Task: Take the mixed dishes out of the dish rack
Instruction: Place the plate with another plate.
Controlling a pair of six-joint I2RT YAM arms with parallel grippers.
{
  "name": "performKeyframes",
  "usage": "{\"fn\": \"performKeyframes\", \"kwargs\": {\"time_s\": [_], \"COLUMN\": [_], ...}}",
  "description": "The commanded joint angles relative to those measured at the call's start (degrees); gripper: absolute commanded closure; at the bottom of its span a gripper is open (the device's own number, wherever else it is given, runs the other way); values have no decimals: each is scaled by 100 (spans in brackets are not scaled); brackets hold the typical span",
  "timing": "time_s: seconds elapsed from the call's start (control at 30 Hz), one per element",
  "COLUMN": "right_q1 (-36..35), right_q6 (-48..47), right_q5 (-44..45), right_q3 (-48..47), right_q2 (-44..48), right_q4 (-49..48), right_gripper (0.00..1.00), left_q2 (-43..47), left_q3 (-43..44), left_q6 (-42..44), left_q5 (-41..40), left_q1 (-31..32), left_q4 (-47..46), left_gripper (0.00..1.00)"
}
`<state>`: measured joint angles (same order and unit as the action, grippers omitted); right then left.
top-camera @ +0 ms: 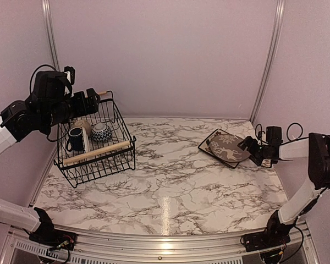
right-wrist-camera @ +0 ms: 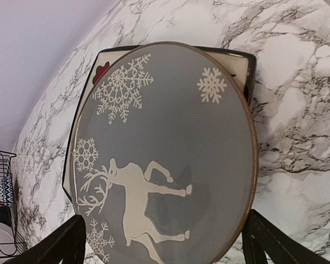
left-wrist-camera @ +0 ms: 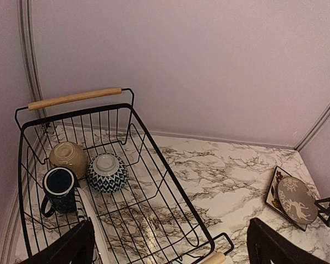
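The dish rack (top-camera: 116, 155), a black wire basket with wooden handles, stands at the left. In it are a navy mug (top-camera: 75, 138), a cream bowl (top-camera: 83, 125), a patterned bowl (top-camera: 101, 132) and a white-rimmed plate (top-camera: 86, 141) on edge. My left gripper (top-camera: 98, 102) hangs open and empty high up by the rack's near side. In the left wrist view (left-wrist-camera: 170, 250) it looks down on the rack (left-wrist-camera: 154, 151), mug (left-wrist-camera: 59, 187) and both bowls. At the right a grey reindeer plate (top-camera: 226, 147) lies on the dark square plate (top-camera: 209, 144). My right gripper (top-camera: 246, 146) is open, its fingers either side of the grey plate's (right-wrist-camera: 165, 143) near edge.
Marble tabletop (top-camera: 176, 187) between the rack and the plates. Pink walls and metal posts close in the back and both sides. The square plate's corner (right-wrist-camera: 243, 63) shows under the grey plate. The rack's edge (right-wrist-camera: 0, 220) shows far left in the right wrist view.
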<state>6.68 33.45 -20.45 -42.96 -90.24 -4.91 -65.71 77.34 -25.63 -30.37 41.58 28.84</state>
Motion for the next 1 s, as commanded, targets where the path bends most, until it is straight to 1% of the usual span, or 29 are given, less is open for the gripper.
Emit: {"fn": "performKeyframes", "kwargs": {"time_s": [0.0,0.13,0.3,0.4,0.6,0.7,0.8,0.83,0.97], "right_q1": [27,6,-30,-33,-260,-485,-648,-839,-1130], "right_q6": [-364,-549,-518,-533,-1177,-1408,-1556,-1586,-1765], "right_q5": [247,246,-11,-31,1011,1344,1501,1542,1560], "right_q3": [-366,-589,-687,-677,-878,-960,-1057,-1096,-1319], "right_q2": [-10,-209,-397,-344,281,565,775,827,893], "right_q4": [141,263,159,73,789,1016,1132,1167,1290], "right_gripper": [6,8,8,8,6,2,1,1,2], "left_q2": [27,158,143,60,-437,-614,-712,-755,-1027], "left_q3": [58,-61,-92,-34,359,390,172,73,-40], "left_q6": [144,78,52,-10,-440,-792,-1121,-1174,-1165], "left_q5": [-369,-343,-399,-472,-672,-632,-347,-208,564], "left_q1": [8,8,1,-13,-303,-487,-769,-891,-1391], "left_q4": [582,587,672,848,1905,2304,2364,2330,1953], "left_gripper": [1,1,1,1,1,1,2,3,10]}}
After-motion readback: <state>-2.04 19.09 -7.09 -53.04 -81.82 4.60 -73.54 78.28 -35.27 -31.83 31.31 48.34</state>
